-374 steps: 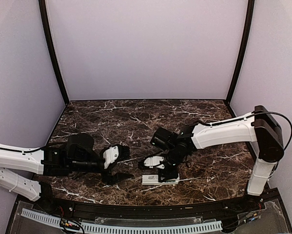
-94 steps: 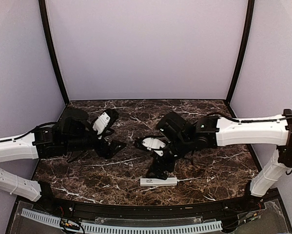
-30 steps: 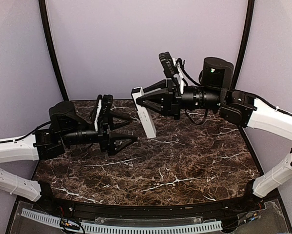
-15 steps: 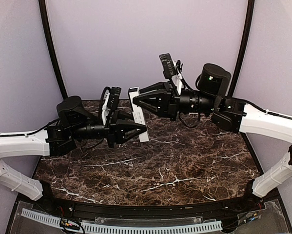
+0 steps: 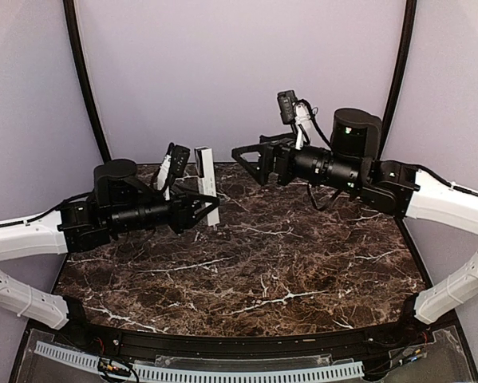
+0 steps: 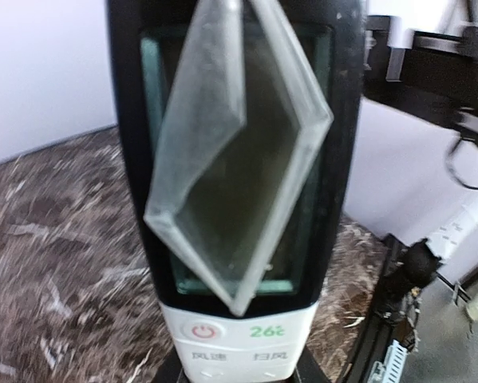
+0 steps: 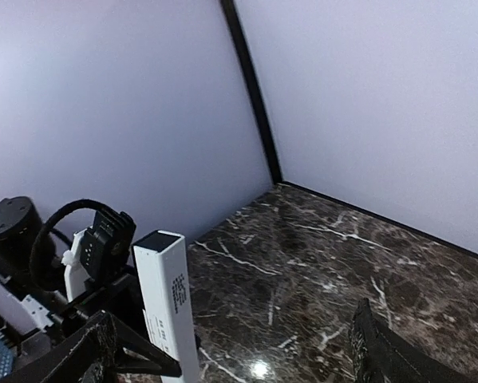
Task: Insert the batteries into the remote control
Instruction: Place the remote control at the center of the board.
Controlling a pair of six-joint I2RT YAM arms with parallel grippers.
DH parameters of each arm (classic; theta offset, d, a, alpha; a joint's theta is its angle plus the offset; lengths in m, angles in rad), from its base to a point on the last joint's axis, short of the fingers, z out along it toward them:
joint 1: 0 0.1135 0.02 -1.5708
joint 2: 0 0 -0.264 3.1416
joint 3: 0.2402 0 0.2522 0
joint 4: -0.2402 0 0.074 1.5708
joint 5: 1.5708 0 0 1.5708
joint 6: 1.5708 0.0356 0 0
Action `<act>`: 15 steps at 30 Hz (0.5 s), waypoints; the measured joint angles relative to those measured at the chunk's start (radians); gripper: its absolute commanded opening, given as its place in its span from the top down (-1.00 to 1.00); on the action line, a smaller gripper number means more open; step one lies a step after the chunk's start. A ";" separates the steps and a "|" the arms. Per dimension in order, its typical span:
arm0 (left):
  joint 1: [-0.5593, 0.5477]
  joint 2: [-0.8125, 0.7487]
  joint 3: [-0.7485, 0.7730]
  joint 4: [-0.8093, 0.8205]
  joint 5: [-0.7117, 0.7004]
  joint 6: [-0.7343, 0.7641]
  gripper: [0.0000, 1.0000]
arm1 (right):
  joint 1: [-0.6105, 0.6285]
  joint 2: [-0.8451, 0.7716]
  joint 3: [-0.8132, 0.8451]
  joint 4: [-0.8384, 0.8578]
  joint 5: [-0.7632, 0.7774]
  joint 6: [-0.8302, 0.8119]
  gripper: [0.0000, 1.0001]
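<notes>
The remote control (image 5: 204, 171) stands nearly upright in the air above the marble counter (image 5: 286, 271). Its long axis is close to vertical and its lower part is clenched in the left hand (image 5: 207, 211). Its back is plain white with a small printed label. Its face has a dark glossy display above a red power button. The right hand (image 5: 243, 164) hovers beside it, fingers spread and grasping nothing.

Slim white remote control (image 5: 204, 177), dark screen on one face, held upright above the surface (image 5: 262, 271) near its far edge, left of centre
</notes>
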State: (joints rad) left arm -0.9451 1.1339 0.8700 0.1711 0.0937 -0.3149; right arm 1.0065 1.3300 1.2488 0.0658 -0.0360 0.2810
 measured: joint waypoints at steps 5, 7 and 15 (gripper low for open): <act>0.084 0.101 -0.002 -0.224 -0.216 -0.174 1.00 | -0.014 -0.011 -0.046 -0.158 0.245 0.052 -0.97; 0.107 0.166 -0.002 -0.295 -0.268 -0.233 1.00 | -0.014 -0.010 -0.079 -0.216 0.286 0.074 -0.97; 0.120 0.444 0.142 -0.580 -0.337 -0.423 1.00 | -0.014 -0.006 -0.146 -0.315 0.339 0.131 -0.97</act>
State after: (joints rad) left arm -0.8249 1.5784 1.0115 -0.4088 -0.2436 -0.7383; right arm 0.9928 1.3235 1.1030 -0.2489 0.3031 0.4118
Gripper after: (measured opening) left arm 0.289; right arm 0.986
